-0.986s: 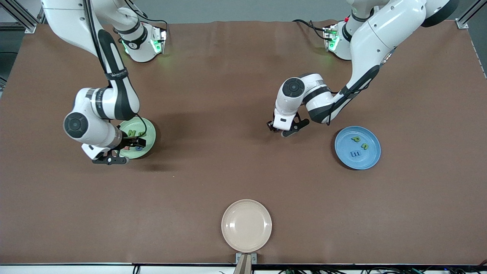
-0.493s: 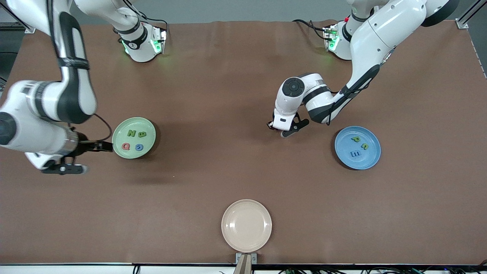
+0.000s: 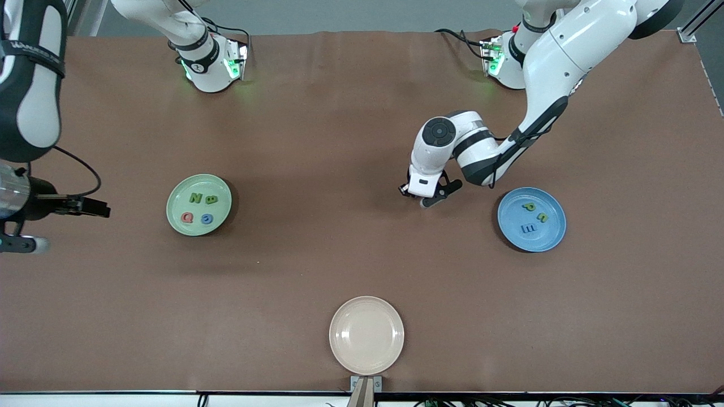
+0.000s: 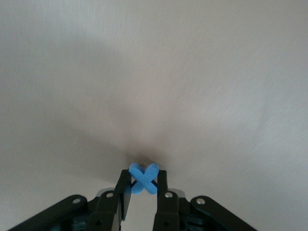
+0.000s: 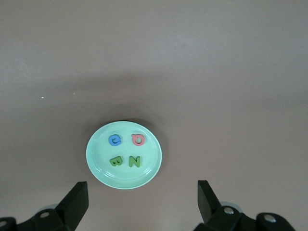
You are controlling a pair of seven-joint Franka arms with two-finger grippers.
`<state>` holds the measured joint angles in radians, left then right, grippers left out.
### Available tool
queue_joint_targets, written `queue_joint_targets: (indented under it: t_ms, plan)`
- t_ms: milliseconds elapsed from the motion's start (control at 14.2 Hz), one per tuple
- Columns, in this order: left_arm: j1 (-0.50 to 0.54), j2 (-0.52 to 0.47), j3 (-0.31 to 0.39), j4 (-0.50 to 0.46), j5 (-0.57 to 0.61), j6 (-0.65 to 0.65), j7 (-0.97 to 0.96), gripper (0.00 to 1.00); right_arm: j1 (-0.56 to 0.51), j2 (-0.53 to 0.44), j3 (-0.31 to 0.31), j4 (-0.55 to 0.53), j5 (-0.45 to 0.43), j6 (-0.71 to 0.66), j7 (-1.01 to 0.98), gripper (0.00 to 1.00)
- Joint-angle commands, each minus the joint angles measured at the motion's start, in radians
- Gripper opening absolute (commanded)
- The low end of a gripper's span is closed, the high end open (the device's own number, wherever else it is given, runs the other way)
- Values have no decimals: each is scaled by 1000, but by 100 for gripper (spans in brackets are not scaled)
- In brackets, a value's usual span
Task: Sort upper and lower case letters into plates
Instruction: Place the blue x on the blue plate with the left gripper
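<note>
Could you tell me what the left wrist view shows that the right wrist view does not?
Only the left wrist view shows the left gripper shut on a small blue x, just above bare brown table.

Only the right wrist view shows the pale green plate with four letters on it: a blue C, a red Q, a green B and a green N. The right gripper hangs open, high up to the left of that plate, holding nothing.

Both show the same brown tabletop and each arm's own dark fingers.

Two glossy white jointed arms [image 3: 557, 53] with black bands, dark round joint caps, thin black cables, green-lit bases [image 3: 212, 65] and black, seemingly screw-studded finger mounts [image 4: 166, 211].
</note>
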<state>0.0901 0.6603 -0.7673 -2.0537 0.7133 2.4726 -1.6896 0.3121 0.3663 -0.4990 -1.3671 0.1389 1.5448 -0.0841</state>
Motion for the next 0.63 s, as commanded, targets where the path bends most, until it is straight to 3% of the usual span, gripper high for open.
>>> queue_joint_targets:
  t_ms: [0, 141, 352, 564]
  plan:
    - [54, -109, -21, 16, -9, -87, 72, 5, -54, 2, 16, 64, 4, -52, -6, 100]
    - [164, -131, -87, 27, -20, -142, 195, 4, -50, 3, 25, 80, 16, -52, -2, 100]
    - [418, -130, -237, 21, -20, -195, 423, 4, -19, 0, 23, 80, 19, -106, -3, 100]
    - [572, -130, -270, -14, -20, -196, 631, 5, -18, -47, 23, 77, 16, -141, -2, 100]
